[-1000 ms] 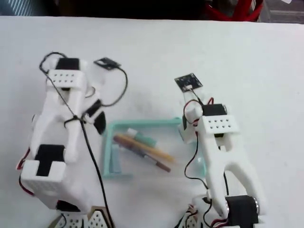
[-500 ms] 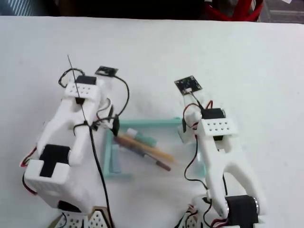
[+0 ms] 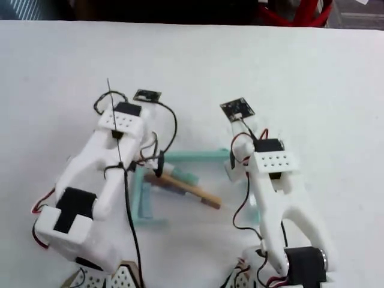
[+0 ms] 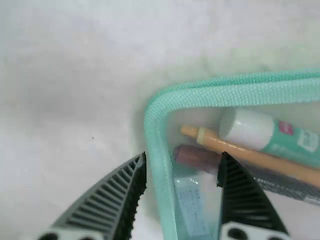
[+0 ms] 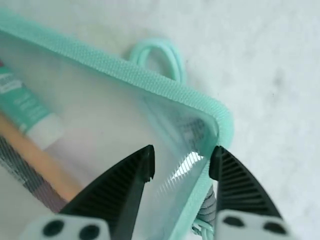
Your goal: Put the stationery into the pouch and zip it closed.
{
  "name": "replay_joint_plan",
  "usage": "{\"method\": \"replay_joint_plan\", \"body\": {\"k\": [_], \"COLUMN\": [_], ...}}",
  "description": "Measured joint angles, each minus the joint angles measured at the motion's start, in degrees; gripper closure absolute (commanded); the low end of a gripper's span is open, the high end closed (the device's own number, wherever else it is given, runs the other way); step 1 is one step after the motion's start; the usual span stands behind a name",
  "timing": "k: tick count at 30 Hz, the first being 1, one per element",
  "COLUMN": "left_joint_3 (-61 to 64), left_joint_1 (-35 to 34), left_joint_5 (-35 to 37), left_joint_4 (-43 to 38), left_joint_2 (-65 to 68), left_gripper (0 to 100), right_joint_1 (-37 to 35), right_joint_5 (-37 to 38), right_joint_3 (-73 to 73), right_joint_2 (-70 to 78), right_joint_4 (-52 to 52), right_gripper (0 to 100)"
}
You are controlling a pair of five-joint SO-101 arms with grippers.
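The clear pouch with a teal rim [image 3: 192, 156] lies flat between the two arms. Inside are a tan pen [image 3: 192, 191], a dark pen and a white-capped teal tube [image 3: 180, 175]. My left gripper [image 3: 155, 167] is at the pouch's far left corner. In the left wrist view it [image 4: 182, 160] is open and straddles the teal rim [image 4: 225, 90], with the tube [image 4: 255, 131], tan pen [image 4: 240, 152] and dark pen [image 4: 195, 156] just beyond. My right gripper [image 3: 231, 163] is at the far right corner. It [image 5: 183, 152] is open over the clear panel beside the rim [image 5: 125, 75] and a teal loop [image 5: 165, 50].
Two small black boards on wires are mounted above the white table, one [image 3: 147, 95] on the left gripper and one [image 3: 237, 107] on the right gripper. The table's back edge runs along the top, with a red object [image 3: 300, 12] behind it.
The left arm has swung right and forward, bringing its gripper from beside the pouch onto its far left corner. The pens inside have shifted slightly. The right arm has kept still.
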Motion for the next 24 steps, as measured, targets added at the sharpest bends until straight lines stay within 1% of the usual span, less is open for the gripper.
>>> {"method": "replay_joint_plan", "body": {"k": [4,8,10,12,14,17,18,24], "left_joint_3": [0.53,-1.67,-4.48,-8.7,-13.45,-18.64,-19.78,-20.75], "left_joint_1": [0.26,-0.35,-0.79,-0.79,-0.79,-0.7,-0.26,-0.7], "left_joint_5": [0.18,0.0,-0.09,-0.09,-1.32,-2.81,-2.9,-3.34], "left_joint_4": [-0.35,-0.26,0.79,4.31,7.38,10.73,11.34,11.16], "left_joint_2": [0.53,5.45,8.97,12.48,16.09,20.04,20.66,21.63], "left_gripper": [76,76,76,76,79,88,90,88], "right_joint_1": [0.0,0.0,0.0,0.09,0.18,0.18,0.18,0.09], "right_joint_5": [0.0,0.0,0.0,0.0,0.0,0.0,0.0,0.0], "right_joint_3": [0.79,0.88,0.88,0.88,0.88,0.88,0.88,0.88], "right_joint_2": [0.0,0.0,0.0,0.0,0.0,-0.09,-0.09,-0.09], "right_joint_4": [-1.41,-1.58,-1.58,-1.58,-1.85,-2.29,-2.2,-2.46], "right_gripper": [81.9,82.4,86.8,92.8,96.4,96.5,97.0,97.9]}}
